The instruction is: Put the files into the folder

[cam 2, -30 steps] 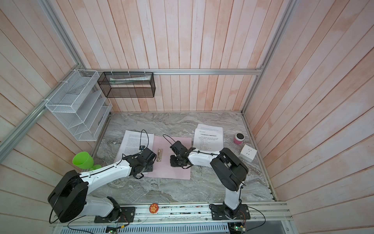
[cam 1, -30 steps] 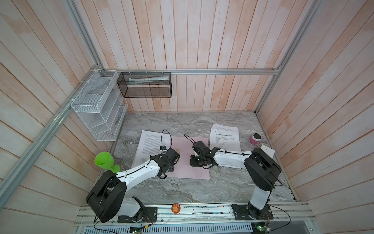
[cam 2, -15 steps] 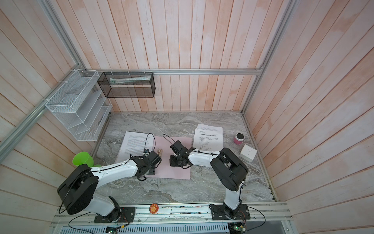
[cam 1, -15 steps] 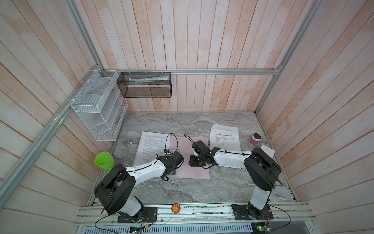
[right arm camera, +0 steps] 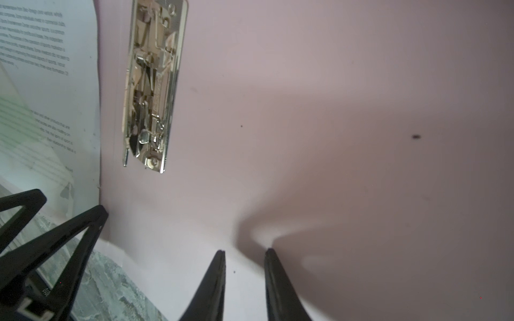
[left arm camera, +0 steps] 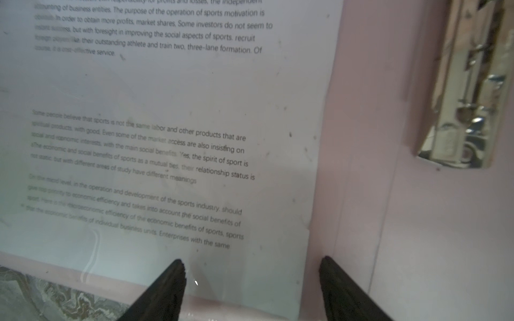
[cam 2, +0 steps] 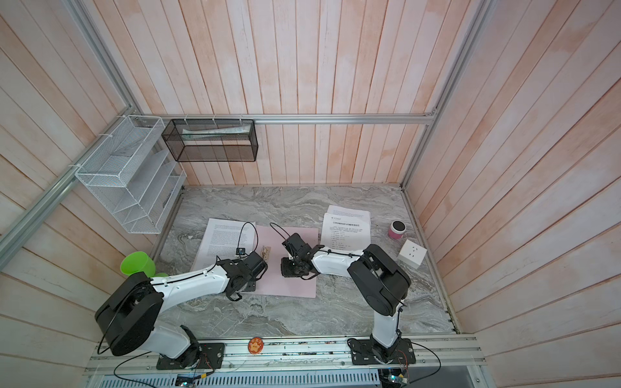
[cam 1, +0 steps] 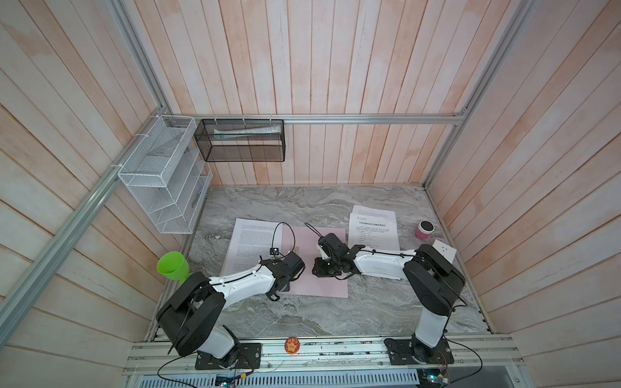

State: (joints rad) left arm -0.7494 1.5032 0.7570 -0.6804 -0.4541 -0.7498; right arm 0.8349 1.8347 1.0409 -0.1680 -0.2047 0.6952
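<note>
Caught mid-filing over open folder [cam 1: 331,287] with left jaws spread, right jaws barely parted: one sheet [cam 1: 250,242] in, far-right stack [cam 1: 373,231] waiting.

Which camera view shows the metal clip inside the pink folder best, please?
The right wrist view: the metal clip appears nearly whole and sharp on the pink folder. The left wrist view shows the clip blurred and cut by the frame edge. In both top views it is only a tiny sliver.
</note>
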